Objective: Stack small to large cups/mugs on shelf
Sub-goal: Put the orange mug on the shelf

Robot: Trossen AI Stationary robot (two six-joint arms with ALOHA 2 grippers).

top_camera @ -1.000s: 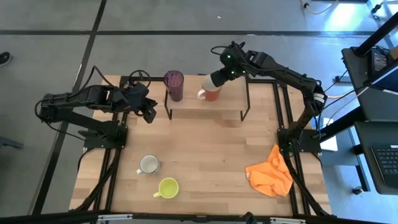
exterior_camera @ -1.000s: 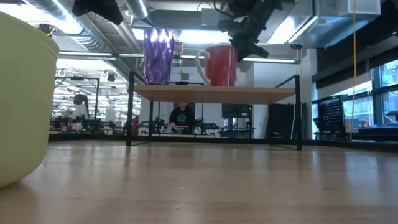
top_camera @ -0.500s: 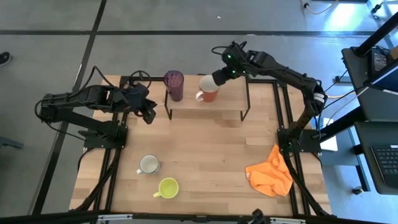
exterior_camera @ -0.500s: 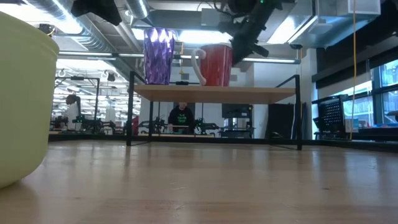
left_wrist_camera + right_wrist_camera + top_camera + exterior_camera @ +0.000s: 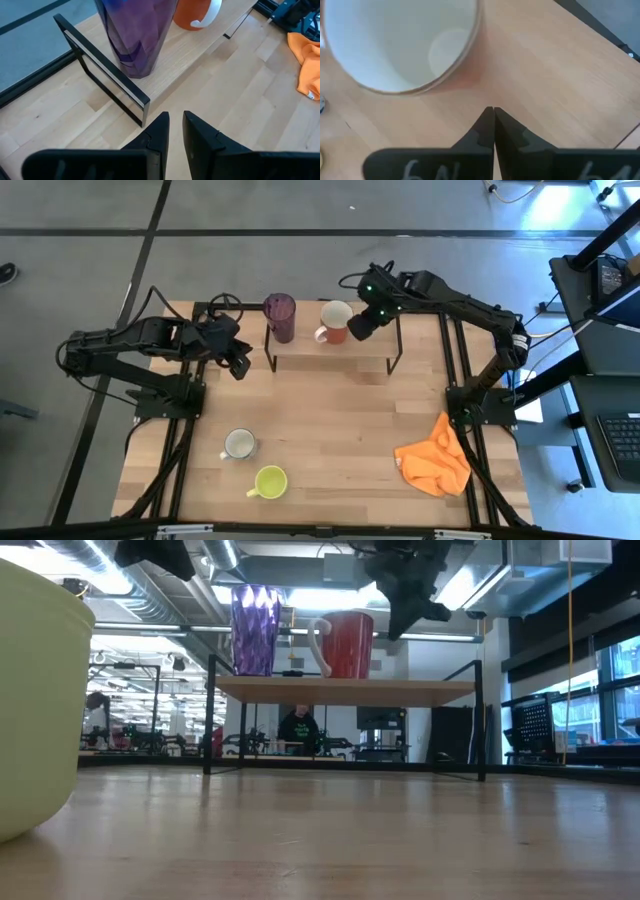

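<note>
The dark purple tumbler (image 5: 280, 315) and the reddish-brown mug (image 5: 336, 321), white inside, stand upright side by side on the left part of the light-wood shelf (image 5: 345, 352). Both also show in the low view, the tumbler (image 5: 254, 630) and the mug (image 5: 345, 644). My right gripper (image 5: 353, 332) is shut just right of the mug, above the shelf board, touching nothing (image 5: 492, 111). My left gripper (image 5: 240, 367) is part open and empty near the shelf's left legs (image 5: 176, 120). The small white mug (image 5: 238, 443) and the yellow-green mug (image 5: 270, 480) stand on the tabletop near the front left.
An orange cloth (image 5: 435, 460) lies crumpled at the table's right front. The shelf's thin black legs (image 5: 110, 82) stand close to my left gripper. The yellow-green mug fills the low view's left edge (image 5: 30, 690). Bare wood lies between the shelf and the two front mugs.
My right gripper has shifted the reddish-brown mug a little toward the tumbler and left it upright on the shelf. It has moved toward the table's front, clear of the mug.
</note>
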